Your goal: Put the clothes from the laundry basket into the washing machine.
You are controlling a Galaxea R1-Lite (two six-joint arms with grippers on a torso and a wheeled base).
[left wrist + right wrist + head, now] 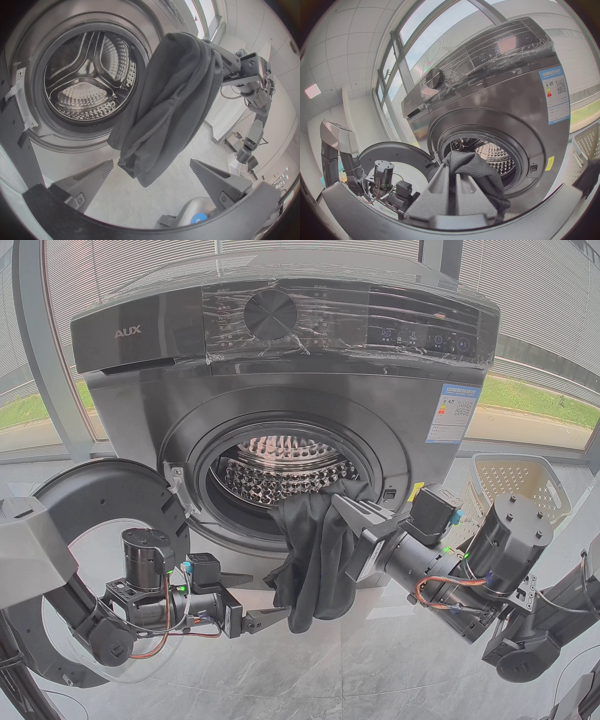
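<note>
Our right hand [342, 504] grips the dark garment [315, 565] at the washing machine [281, 390] mouth; most cloth hangs below this hand, not yet inside. Our left hand [265, 599], wide and empty, is beside its lower end. Whether the laundry basket [522, 474] holds more, we cannot tell.

The washing machine [156, 396] stands straight ahead of you, its door [106, 490] swung out to your left and the drum [281, 471] behind the opening. The garment [319, 559] hangs before the opening's lower right edge, pinched in your right gripper [340, 502]. Your left gripper [272, 596] sits low, just left of the garment's bottom end, jaws apart. The laundry basket [519, 480] stands on the floor [375, 665], right of the machine.
</note>
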